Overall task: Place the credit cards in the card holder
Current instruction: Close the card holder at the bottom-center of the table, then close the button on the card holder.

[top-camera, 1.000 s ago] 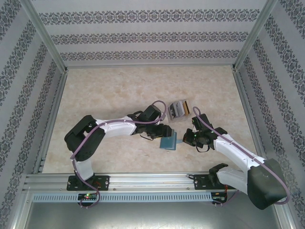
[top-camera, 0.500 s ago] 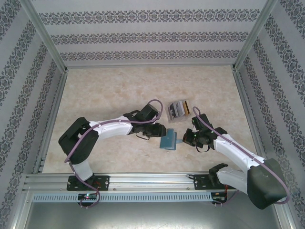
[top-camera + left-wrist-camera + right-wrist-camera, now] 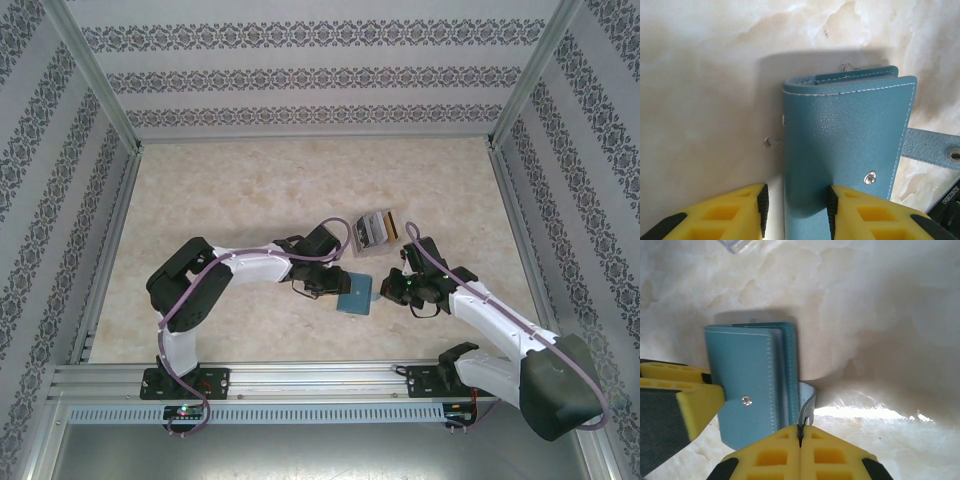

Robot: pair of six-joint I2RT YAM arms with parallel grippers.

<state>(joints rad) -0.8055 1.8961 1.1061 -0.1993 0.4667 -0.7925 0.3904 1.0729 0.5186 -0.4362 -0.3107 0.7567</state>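
Note:
The teal card holder [image 3: 356, 294] sits folded on the table between my two grippers. My left gripper [image 3: 796, 197] straddles its left edge. One pad is over the teal cover, and a gap separates the other pad from the edge. My right gripper [image 3: 800, 432] is shut on the card holder's thin clasp strap [image 3: 807, 407], at the right side of the folded body [image 3: 747, 385]. The credit cards [image 3: 372, 229], grey and brownish, stand in a clear box just beyond the card holder.
The clear plastic box [image 3: 376, 230] stands behind the grippers, and its corner [image 3: 737, 245] shows at the top of the right wrist view. Metal frame rails [image 3: 110, 250] and patterned walls enclose the marble tabletop. There is free room to the left and at the back.
My left gripper's jaws have narrowed around the card holder's left edge, and the left arm's elbow has swung inward and slightly back. The right arm has kept still on the strap.

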